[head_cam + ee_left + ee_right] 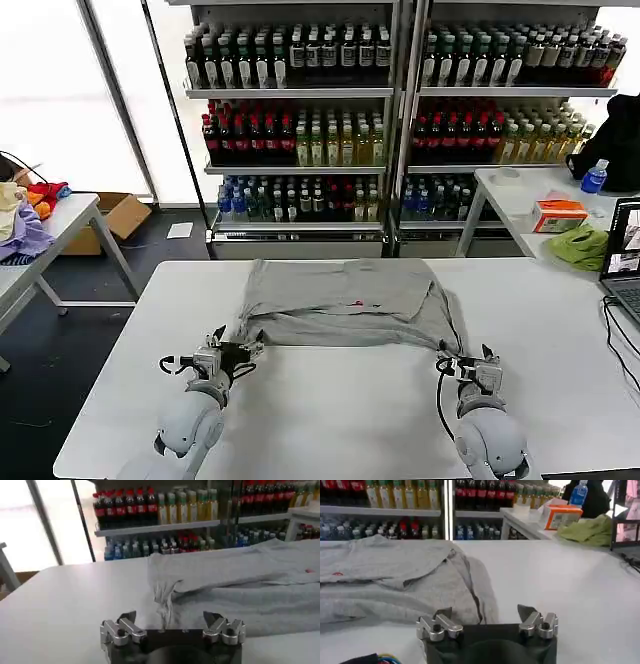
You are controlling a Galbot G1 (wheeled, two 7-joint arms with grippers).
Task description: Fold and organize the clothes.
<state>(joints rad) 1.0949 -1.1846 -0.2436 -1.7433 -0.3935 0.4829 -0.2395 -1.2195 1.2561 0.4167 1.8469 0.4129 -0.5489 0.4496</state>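
Shelves of bottled drinks (pixel 300 140) line the back of the room behind a wide white table (pixel 330 400), with a side table at the far left holding a heap of coloured garments (pixel 25 215). On the white table, toward its far middle, lies a grey shirt (pixel 345 300), folded over on itself so that an upper layer rests on a lower one, with a small red mark showing on the top layer. The left gripper (pixel 232 352) sits low over the table at the shirt's near-left corner; in the left wrist view its fingers (pixel 122 627) stand spread apart with the shirt's corner between them, and a bunched fold of the grey shirt (pixel 235 580) hangs down just ahead of them. The right gripper (pixel 478 358) rests near the shirt's near-right corner, where a sleeve trails down toward it; in the right wrist view its fingers (pixel 532 620) are likewise spread with the shirt's corner between them, the sleeve edge of the shirt (pixel 395 575) lying just in front of one fingertip. Further right, a second white table carries an orange box (pixel 558 213) and a green cloth (pixel 582 245), and a laptop (pixel 625 260) sits at the table's right edge.
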